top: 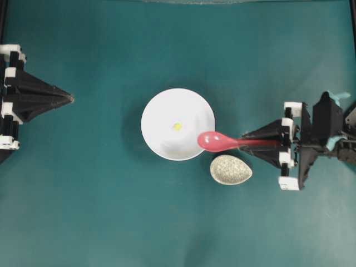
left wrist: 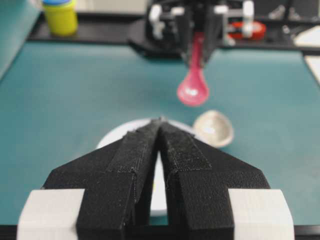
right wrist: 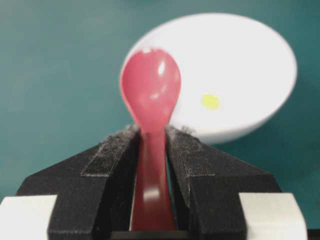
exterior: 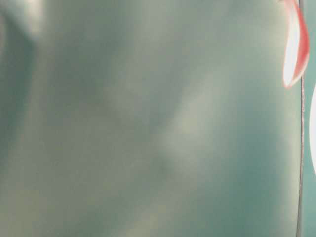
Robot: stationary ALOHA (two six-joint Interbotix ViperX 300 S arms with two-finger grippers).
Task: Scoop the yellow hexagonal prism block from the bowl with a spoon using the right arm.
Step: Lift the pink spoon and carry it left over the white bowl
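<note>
inside bowl [top: 161, 105]: yellow block [top: 177, 126] | over rim: spoon [top: 214, 141], empty

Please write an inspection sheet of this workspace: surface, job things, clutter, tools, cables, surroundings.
Surface: teal table, bare.
Job's things: yellow block lies inside white bowl; red spoon is empty, its scoop over the bowl's rim.
Clutter: speckled egg-shaped dish beside the bowl.
Tools: right tool shut on the spoon's handle; left tool shut, empty, away from the bowl.
Cables: nothing seen.
Surroundings: yellow container beyond the table's edge.
</note>
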